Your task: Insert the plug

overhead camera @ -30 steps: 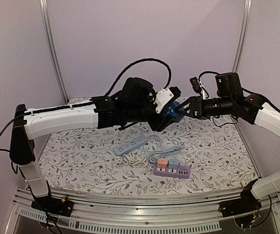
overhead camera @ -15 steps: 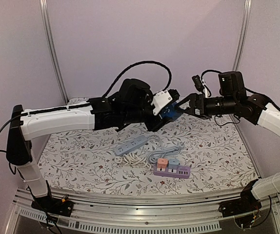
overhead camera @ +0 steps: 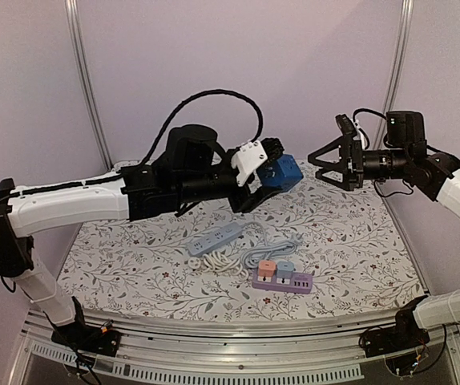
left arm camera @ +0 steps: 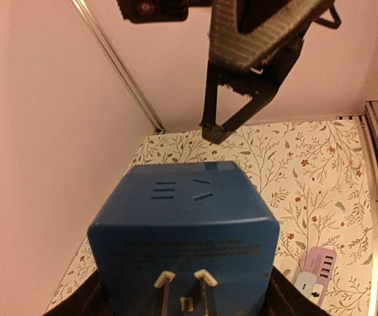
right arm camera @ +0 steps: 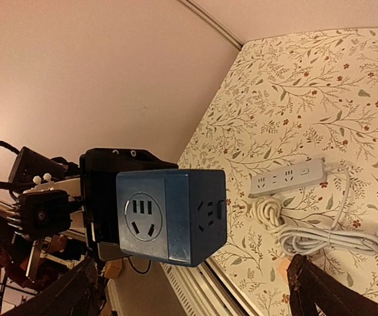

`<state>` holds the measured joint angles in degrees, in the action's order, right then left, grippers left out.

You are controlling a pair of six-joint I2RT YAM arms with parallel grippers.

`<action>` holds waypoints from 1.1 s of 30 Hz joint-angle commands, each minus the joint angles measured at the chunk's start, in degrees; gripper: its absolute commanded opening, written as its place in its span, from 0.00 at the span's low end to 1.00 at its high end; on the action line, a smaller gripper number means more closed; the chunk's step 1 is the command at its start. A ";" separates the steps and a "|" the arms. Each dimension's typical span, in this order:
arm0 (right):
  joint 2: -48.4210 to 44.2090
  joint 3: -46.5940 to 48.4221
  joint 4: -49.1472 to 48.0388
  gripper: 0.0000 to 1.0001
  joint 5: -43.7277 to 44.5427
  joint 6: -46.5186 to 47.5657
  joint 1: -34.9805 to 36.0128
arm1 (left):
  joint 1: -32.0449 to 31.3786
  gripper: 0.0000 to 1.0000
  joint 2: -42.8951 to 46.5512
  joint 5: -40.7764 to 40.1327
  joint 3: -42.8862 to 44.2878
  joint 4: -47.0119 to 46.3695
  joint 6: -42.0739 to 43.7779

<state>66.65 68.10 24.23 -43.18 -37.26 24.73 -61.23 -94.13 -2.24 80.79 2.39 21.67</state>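
While the left gripper (overhead camera: 264,172) is clamping the blue cube adapter (overhead camera: 284,172) between its fingers, we are seeing the cube hanging in the air high above the middle of the counter (overhead camera: 358,265). Facing it from the right, the right gripper (overhead camera: 322,164) is hovering a little apart from the cube, its jaws spread wide and holding nothing. From overhead we are making out only a plain blue block. The left wrist camera is showing us what that view is hiding: the metal prongs (left arm camera: 184,291) sticking out of the cube's face nearest the lens, plus slot openings on its upper face. The right wrist camera is giving us the opposite side, a round socket face (right arm camera: 143,217) with several holes and a second socket on the adjoining side, while its own fingers (right arm camera: 67,293) are framing the bottom corners, far apart. Near the middle of the counter, the white power strip (overhead camera: 215,237) is lying with its coiled cable (overhead camera: 214,261) just beside it toward the near edge. The purple power strip (overhead camera: 282,277) is resting to its right, closer to the near edge, carrying small pink and blue blocks (overhead camera: 274,267) on top. Whether those blocks are plugs we cannot tell.
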 commanded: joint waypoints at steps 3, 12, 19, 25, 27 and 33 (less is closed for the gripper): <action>1.30 -2.13 -10.85 0.98 -21.23 -7.69 0.00 | 0.28 0.00 4.54 13.44 -1.20 -10.06 -1.75; 1.36 -4.54 -24.95 0.98 -29.78 -17.34 0.07 | 0.32 0.00 4.20 19.62 -0.73 -14.07 -3.60; 2.77 -4.51 -29.07 0.94 -34.13 -22.36 0.14 | 0.32 0.00 2.62 20.68 -0.26 -17.24 -4.11; 3.67 -5.10 -33.71 0.90 -35.48 -26.82 0.20 | 0.24 0.00 0.60 22.19 0.64 -19.08 -4.06; 3.86 -5.23 -35.61 0.90 -35.43 -28.97 0.22 | 0.24 0.00 0.11 22.30 0.98 -19.02 -3.65; 4.26 -6.12 -38.49 0.84 -35.40 -32.99 0.51 | 0.08 0.00 -1.17 22.13 1.99 -18.68 -1.81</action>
<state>70.52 62.89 -9.98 -77.32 -66.67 24.75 -61.12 -93.82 19.18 80.53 -14.33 18.48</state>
